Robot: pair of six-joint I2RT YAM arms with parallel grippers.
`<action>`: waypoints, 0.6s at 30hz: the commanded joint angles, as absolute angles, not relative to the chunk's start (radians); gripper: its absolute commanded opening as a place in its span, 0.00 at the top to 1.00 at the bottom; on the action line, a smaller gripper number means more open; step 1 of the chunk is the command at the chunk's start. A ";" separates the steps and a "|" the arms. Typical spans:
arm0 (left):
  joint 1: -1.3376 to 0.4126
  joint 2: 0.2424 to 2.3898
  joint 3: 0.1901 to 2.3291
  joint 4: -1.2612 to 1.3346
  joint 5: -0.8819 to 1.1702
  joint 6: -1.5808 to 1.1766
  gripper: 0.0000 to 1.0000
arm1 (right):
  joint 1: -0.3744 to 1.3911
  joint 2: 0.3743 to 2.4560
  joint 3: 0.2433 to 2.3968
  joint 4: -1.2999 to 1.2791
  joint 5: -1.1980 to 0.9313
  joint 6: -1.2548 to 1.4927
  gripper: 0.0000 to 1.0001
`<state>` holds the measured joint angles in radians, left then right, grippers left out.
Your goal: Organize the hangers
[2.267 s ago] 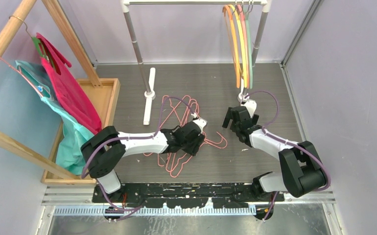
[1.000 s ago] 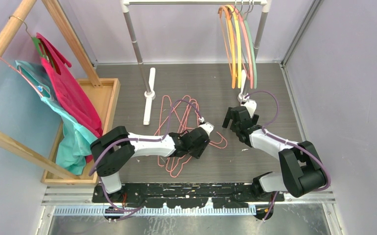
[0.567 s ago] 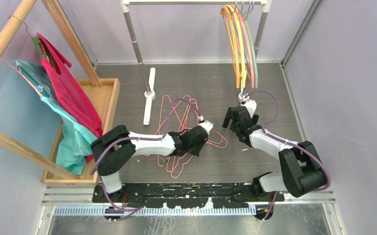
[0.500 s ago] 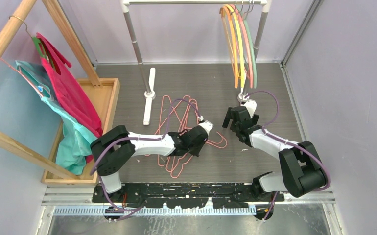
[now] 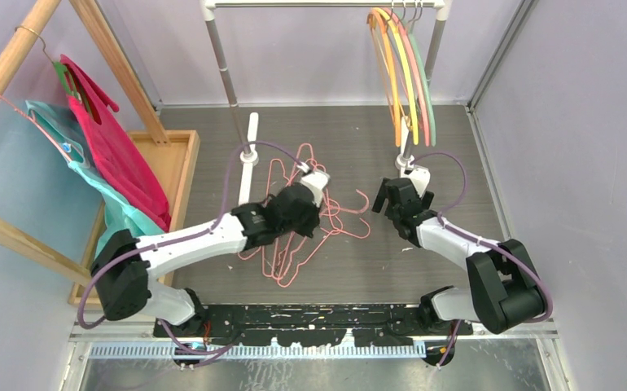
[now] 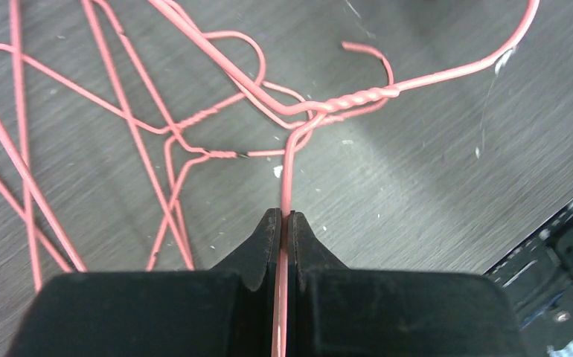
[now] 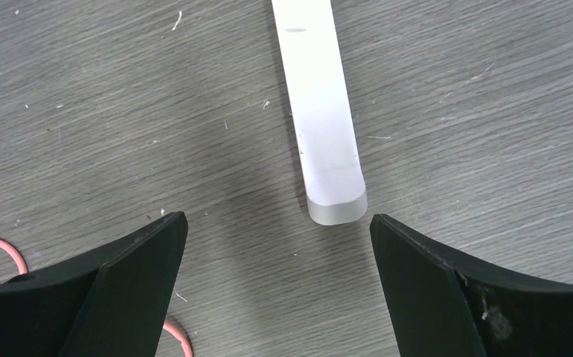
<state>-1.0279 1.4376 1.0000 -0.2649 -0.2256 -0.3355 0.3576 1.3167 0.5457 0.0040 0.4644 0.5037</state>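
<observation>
Several pink wire hangers [image 5: 290, 248] lie tangled on the dark floor. My left gripper [image 5: 309, 213] is shut on the wire of one pink hanger [image 6: 287, 171], just below its twisted neck [image 6: 350, 100]. Its hook curls off to the right, and the other wires cross beneath it. Thicker orange, yellow, pink and green hangers [image 5: 404, 73] hang at the right end of the rail [image 5: 326, 4]. My right gripper [image 5: 383, 199] stands wide open and empty [image 7: 277, 223] above the floor, near the rack's white foot [image 7: 321, 111]. A pink hook end [image 7: 17, 254] shows at its left finger.
The metal rack's two white feet [image 5: 249, 159] rest on the floor behind the pile. On the left, a wooden frame carries magenta [image 5: 115, 147] and teal [image 5: 123, 232] garments over a wooden tray [image 5: 181, 159]. Lilac walls close in the sides.
My left gripper closed on a pink hanger's wire and rose with it. The hangers on the rail sway slightly. The right arm stayed put.
</observation>
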 commanded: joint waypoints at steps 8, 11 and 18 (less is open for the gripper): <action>-0.690 1.243 1.140 -0.037 0.196 -0.459 1.00 | 0.356 1.283 0.553 0.038 0.499 0.523 0.00; -0.687 1.260 1.256 0.001 0.266 -0.472 1.00 | 0.355 1.293 0.556 0.040 0.495 0.525 0.00; -0.668 1.377 1.474 0.123 0.349 -0.551 1.00 | 0.356 1.307 0.563 0.039 0.490 0.517 0.00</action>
<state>-0.6800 1.3228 1.3678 -0.0196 0.2634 -0.4942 0.3576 1.3079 0.5442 0.0044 0.4702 0.5076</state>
